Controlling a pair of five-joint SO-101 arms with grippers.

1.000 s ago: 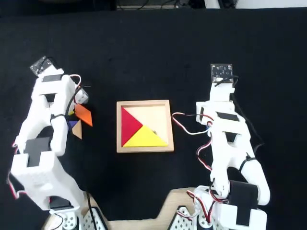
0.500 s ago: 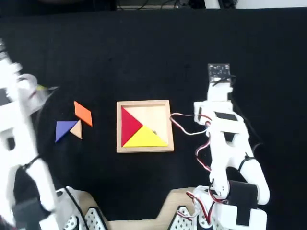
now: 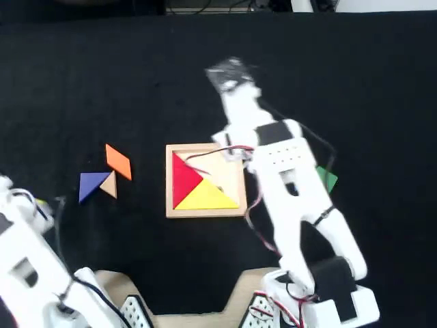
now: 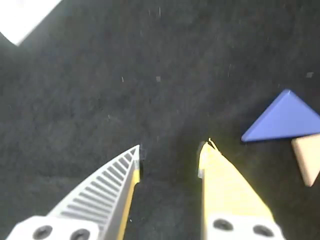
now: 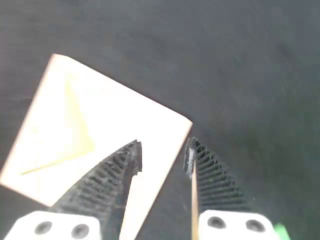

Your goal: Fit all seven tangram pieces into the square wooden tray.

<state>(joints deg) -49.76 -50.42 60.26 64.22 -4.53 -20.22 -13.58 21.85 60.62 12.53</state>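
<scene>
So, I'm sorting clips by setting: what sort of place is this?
Probably a robotics lab bench: a white left arm and right arm side by side, a black-covered table, and a wooden tray with tangram pieces set out.

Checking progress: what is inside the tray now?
A red triangle and a yellow triangle lie in the tray. The right arm covers its far right corner, so anything there is hidden.

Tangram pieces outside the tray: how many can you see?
4: orange piece, blue triangle and tan triangle clustered left of the tray; green piece right of it, beside the right arm. Others may be hidden.
</scene>
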